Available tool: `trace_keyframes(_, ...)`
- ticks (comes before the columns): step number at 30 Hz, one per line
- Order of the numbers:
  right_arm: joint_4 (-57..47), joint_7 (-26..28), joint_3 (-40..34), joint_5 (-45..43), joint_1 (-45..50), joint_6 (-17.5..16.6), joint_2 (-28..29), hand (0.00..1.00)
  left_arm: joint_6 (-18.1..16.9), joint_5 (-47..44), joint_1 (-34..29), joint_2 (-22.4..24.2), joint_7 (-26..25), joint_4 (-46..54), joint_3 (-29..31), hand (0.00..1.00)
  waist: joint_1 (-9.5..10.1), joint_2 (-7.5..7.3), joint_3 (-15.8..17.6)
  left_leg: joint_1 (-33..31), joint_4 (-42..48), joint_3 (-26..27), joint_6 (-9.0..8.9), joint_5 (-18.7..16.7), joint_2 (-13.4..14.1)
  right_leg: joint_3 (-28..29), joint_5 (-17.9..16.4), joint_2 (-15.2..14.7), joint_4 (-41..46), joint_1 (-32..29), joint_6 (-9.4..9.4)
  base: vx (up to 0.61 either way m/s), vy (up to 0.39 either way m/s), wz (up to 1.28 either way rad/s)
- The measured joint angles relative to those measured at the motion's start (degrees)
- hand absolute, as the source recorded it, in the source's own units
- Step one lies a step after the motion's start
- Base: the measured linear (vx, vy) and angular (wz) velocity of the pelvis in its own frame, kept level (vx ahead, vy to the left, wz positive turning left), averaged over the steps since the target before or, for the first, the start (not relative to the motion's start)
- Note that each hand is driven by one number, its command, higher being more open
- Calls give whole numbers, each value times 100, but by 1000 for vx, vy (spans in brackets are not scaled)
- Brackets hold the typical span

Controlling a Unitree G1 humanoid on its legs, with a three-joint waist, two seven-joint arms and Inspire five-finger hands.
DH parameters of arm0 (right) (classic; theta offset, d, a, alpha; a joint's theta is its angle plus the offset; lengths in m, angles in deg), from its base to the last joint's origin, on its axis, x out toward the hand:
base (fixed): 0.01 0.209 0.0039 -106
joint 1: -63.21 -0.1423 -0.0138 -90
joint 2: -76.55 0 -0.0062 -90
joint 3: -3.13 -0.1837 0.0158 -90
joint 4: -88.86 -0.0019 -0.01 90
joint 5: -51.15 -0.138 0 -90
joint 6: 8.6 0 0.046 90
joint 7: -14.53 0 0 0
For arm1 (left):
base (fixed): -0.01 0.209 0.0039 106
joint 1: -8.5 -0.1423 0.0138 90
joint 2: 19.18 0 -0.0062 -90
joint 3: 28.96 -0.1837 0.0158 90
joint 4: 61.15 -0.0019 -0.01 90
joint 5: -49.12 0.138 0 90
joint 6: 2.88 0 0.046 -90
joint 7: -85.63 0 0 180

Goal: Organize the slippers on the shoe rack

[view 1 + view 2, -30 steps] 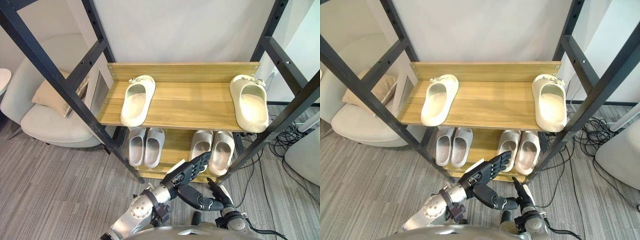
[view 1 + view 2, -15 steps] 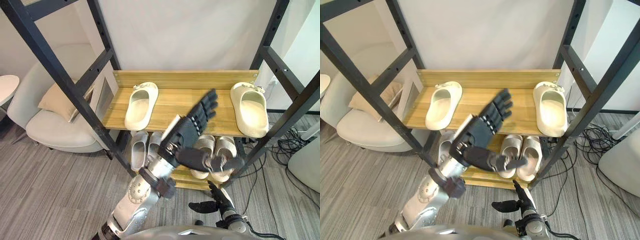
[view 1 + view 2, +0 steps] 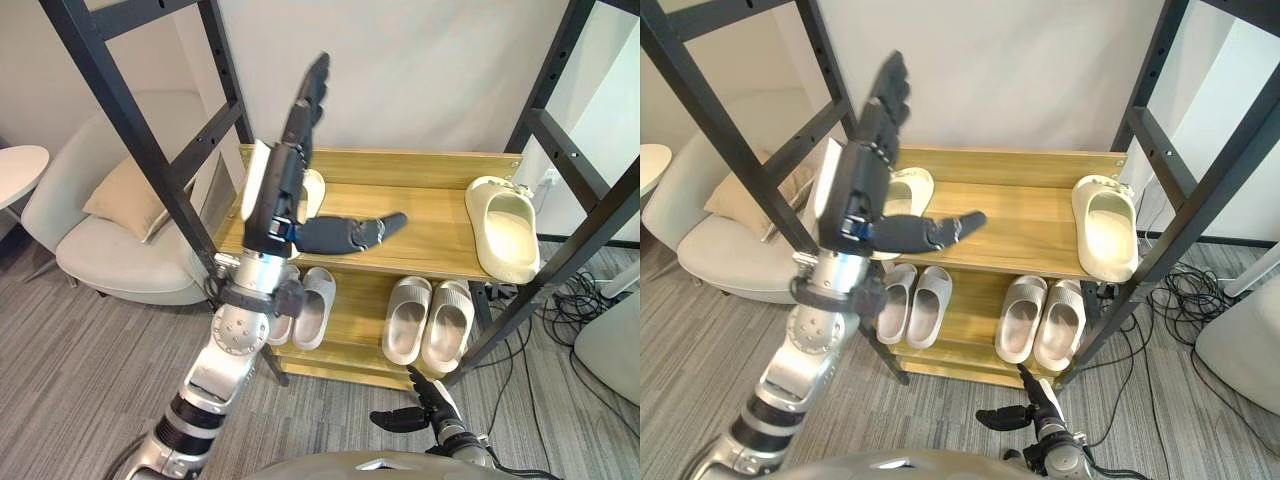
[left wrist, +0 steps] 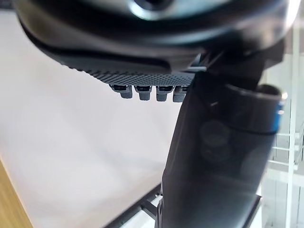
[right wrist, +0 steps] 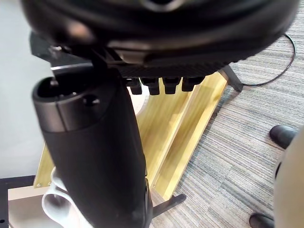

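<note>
My left hand (image 3: 276,192) is raised in front of the left end of the wooden top shelf (image 3: 425,232), open, fingers straight up and thumb pointing right, holding nothing. Behind it lies a cream slipper (image 3: 908,188), largely hidden by the hand. A second cream slipper (image 3: 506,226) lies at the shelf's right end, toe away from me. The lower shelf (image 3: 356,300) carries two pairs of pale grey slippers, one on the left (image 3: 312,302) and one on the right (image 3: 431,322). My right hand (image 3: 408,414) hangs low near the floor, open and empty.
Black rack posts (image 3: 140,150) slant across both sides of the shelves. A pale armchair (image 3: 95,255) with a beige cushion stands to the left, next to a white round table (image 3: 18,166). Cables (image 3: 592,292) lie on the floor at the right.
My left arm has swung up from low before the lower shelf to high before the top shelf's left end, hiding the left cream slipper. The camera has tilted. The slippers have not moved.
</note>
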Motion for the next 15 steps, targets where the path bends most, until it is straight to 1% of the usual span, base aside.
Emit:
trace_keyframes(2, 0, 3, 0, 0, -7, -3, 0, 100, 8, 256, 194, -258, -115, -280, 170, 100, -8, -5, 3, -2, -15, 0, 0, 0, -3, -2, 7, 5, -31, -2, 6, 15, 2, 0)
trace_keyframes(4, -2, 8, 0, 1, -9, -9, 3, 100, 67, 826, 438, -664, -220, -628, 333, 100, -15, -24, 13, -2, -40, 1, -1, 1, -12, -4, 30, 21, -102, -6, 13, 63, 2, 1)
trace_keyframes(5, -2, 9, 1, 3, -11, -9, 3, 100, 82, 957, 481, -734, -228, -693, 360, 100, -15, -30, 16, -6, -44, 2, -1, 1, -15, -3, 35, 31, -119, -6, 15, 65, 4, -1)
trace_keyframes(7, -2, 12, 0, 5, -12, -29, 8, 100, 167, 1519, 664, -1014, -271, -982, 468, 100, -24, -62, 37, -8, -62, 7, 0, 1, -24, 14, 35, 29, -119, -27, 16, 46, 17, -3)
trace_keyframes(10, -6, 14, -2, 12, -8, -113, 8, 100, 192, 1981, 814, -1328, -332, -1254, 510, 100, -37, -98, 49, -82, -67, 20, 1, 0, -38, 46, 38, 22, -119, -119, 20, 20, 20, -4)
trace_keyframes(12, -27, 26, -3, 22, -3, -119, 9, 100, 259, 2260, 907, -1475, -346, -1433, 510, 100, -43, -115, 60, -90, -67, 30, 1, 0, -40, 62, 41, 21, -120, -135, 23, 3, 10, -4)
trace_keyframes(14, -100, 46, -6, 114, 24, -144, 6, 100, 403, 2642, 1015, -1643, -358, -1649, 522, 100, -64, -132, 67, -97, -67, 34, 11, -6, -40, 78, 41, 22, -121, -149, 23, -5, 4, -2)
trace_keyframes(15, -101, 50, -4, 114, 27, -161, 9, 100, 410, 2708, 1037, -1705, -364, -1711, 522, 100, -70, -138, 70, -100, -67, 42, 18, -11, -38, 89, 40, 24, -122, -158, 22, -21, 12, -5)
